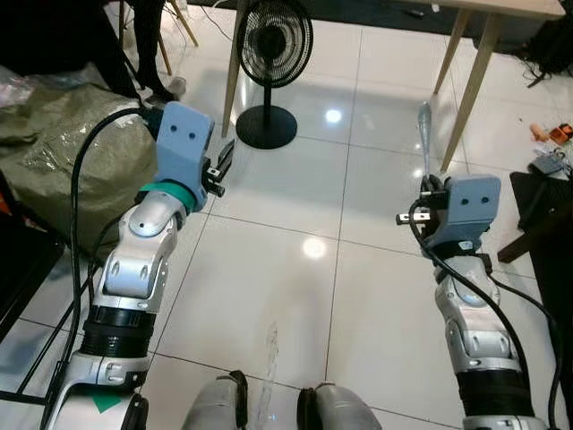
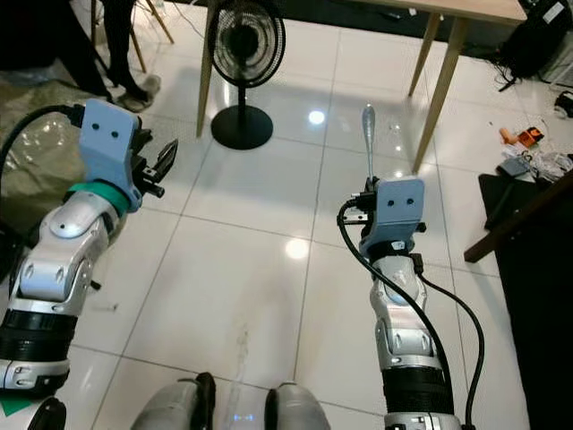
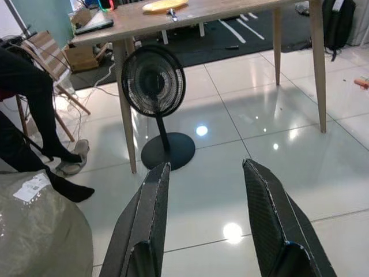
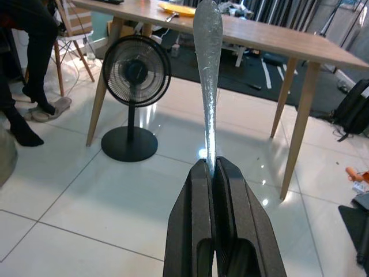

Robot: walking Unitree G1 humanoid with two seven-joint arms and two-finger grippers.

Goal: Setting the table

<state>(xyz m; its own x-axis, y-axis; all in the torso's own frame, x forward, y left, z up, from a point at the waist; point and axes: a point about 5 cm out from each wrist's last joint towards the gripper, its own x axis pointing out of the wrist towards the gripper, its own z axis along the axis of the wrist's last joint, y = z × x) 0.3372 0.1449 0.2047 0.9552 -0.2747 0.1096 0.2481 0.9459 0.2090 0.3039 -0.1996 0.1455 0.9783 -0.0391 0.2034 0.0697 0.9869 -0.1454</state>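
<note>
A: Head views first. What's the right tool [image 2: 368,193] got?

B: Clamped on a silver utensil [image 2: 367,134], prob. a spoon or fork handle, can't tell which end. Right of centre in the frame; it sticks straight up-frame out of the tool, long axis pointing at the desk [image 2: 466,9] along the top edge.

A: Left tool [image 2: 165,161]?

B: Upper left of frame, fingers apart, nothing in them. Fan [image 2: 244,54] stands on the floor [image 2: 269,269] just under the desk's near edge, top centre.

A: Left wrist view?

B: Two black fingers [image 3: 147,225] spread wide at the bottom, bare tile between. Desk across the top, a yellow plate [image 3: 164,5] on it, fan below it. A person's legs [image 3: 34,109] at far left.

A: Right wrist view?

B: Tool squeezed shut at bottom centre, utensil rising up the middle, tip over the desk edge. Plate upper centre.

A: So the key relation?

B: Desk's ahead, well apart from both tools. Right arm carries the piece, so I'd say walk closer, then lay it beside the plate.
</note>
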